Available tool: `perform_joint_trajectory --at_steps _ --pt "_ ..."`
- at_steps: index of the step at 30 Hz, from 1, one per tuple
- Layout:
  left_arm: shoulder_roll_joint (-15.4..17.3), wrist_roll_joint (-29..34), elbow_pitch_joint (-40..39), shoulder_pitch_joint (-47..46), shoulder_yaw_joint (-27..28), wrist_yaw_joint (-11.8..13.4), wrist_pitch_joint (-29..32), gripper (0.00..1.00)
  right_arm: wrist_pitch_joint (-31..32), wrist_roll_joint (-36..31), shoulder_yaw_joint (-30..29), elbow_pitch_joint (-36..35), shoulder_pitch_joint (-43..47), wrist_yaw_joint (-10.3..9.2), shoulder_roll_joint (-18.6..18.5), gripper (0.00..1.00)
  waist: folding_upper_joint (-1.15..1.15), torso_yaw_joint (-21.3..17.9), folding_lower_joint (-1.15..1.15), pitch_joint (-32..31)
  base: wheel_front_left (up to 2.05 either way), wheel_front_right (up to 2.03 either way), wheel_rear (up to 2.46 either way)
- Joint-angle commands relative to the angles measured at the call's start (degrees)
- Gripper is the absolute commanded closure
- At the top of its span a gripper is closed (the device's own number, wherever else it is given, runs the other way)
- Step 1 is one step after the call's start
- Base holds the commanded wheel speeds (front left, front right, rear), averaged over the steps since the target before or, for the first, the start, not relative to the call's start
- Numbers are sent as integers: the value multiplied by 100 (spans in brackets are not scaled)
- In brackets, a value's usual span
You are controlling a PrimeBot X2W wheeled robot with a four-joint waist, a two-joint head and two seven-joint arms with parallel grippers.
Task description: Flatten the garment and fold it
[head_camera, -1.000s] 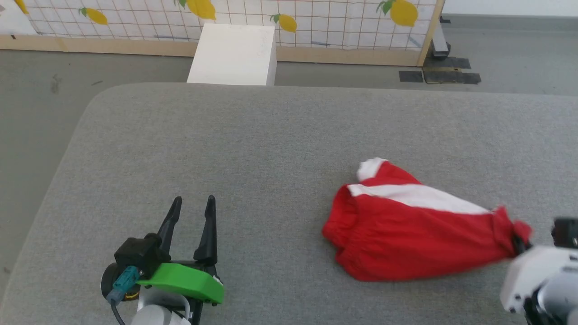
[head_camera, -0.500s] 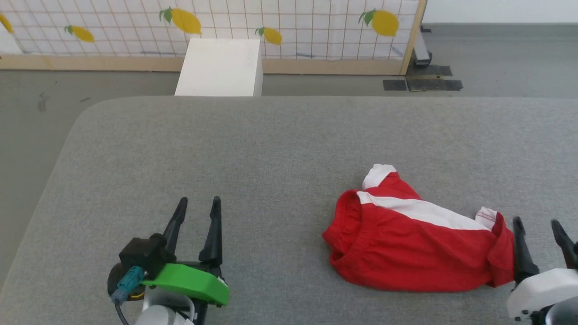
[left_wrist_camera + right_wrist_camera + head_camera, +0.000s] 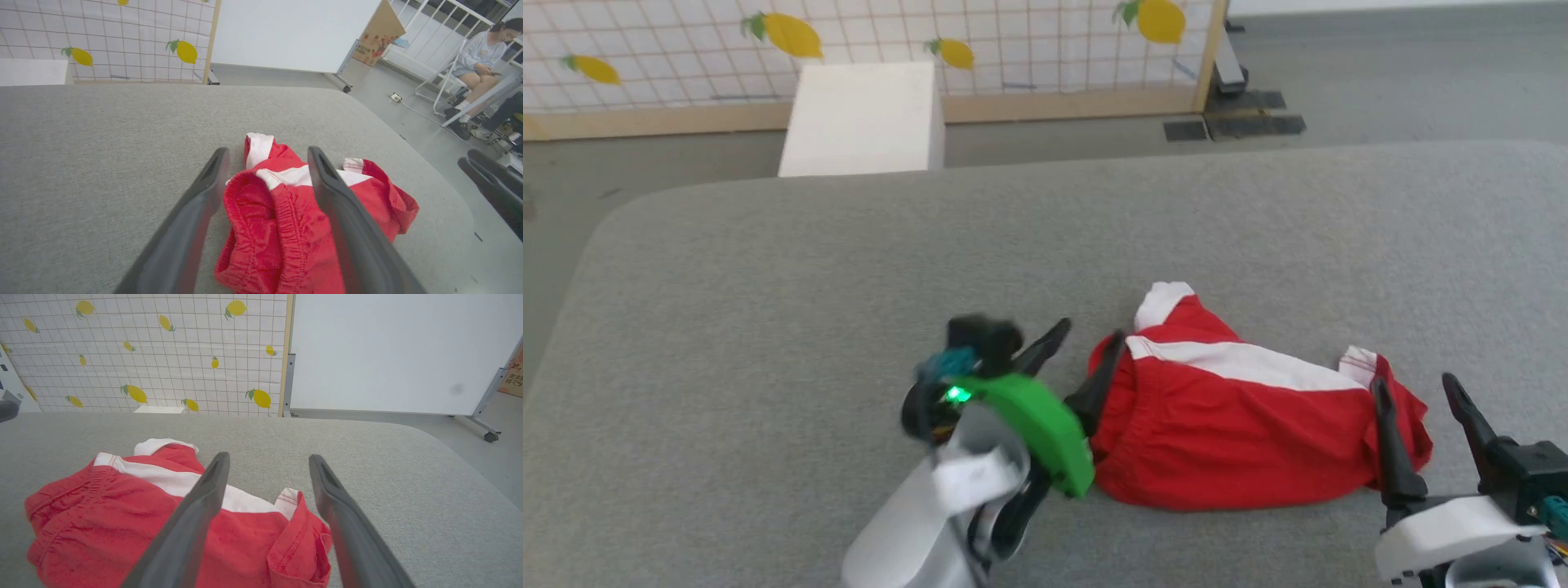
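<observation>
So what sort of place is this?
Likely a test lab or studio, not a home: a lemon-print screen, a wheeled whiteboard, and a grey padded table.

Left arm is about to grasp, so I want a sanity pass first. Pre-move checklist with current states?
1. Jaws of left gripper open: ok.
2. Elastic waistband lies between the left jaws: not yet.
3. Jaws of right gripper open, holding nothing: ok.
4. Leg hem lies between the right jaws: no, they are above it.
5. The garment lies flat: not ok, it is bunched and creased.
6. Either gripper touches the cloth: cannot tell.
</observation>
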Motion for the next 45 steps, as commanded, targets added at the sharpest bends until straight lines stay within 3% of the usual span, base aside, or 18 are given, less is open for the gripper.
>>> perform_joint_trajectory --at_steps 1,9,13,17,18,20,28,33,39,45 --pt "5 -170 122 -295 -160 126 229 0 -59 28 45 -27 -153 -9 1 0 0 -232 0 240 0 0 0" --pt "5 -1043 766 -1270 -855 924 1648 0 -222 167 188 81 -412 -9 2 0 0 -587 0 623 0 0 0" --pt "5 -1207 948 -1488 -1006 1146 2109 0 -300 214 193 168 -467 -9 2 0 0 -644 0 702 0 0 0" --pt "5 -1262 972 -1620 -1019 1190 2163 0 -360 252 183 240 -511 -9 2 0 0 -657 0 738 0 0 0" --pt "8 -1233 978 -1659 -1023 1185 2121 9 -372 257 185 260 -525 -9 2 0 0 -654 0 741 0 0 0" --pt "16 -1186 993 -1708 -1030 1152 2019 100 -389 263 196 296 -547 -9 2 0 0 -639 0 730 0 0 0" --pt "201 -1126 845 -1423 -925 1162 1479 100 -387 262 176 304 -527 -9 2 0 0 -455 0 546 0 0 0" --pt "683 -1192 195 -694 -802 1278 1288 100 -318 261 72 226 -479 -9 2 0 0 -269 0 425 0 0 0" --pt "1366 -1198 -832 177 -653 1599 1242 100 -79 257 -59 206 -409 -9 2 0 0 -24 0 354 0 0 0" --pt "1659 -1298 -1484 683 -419 1882 1139 100 633 159 -63 459 -659 -9 2 0 0 154 0 374 0 0 0"
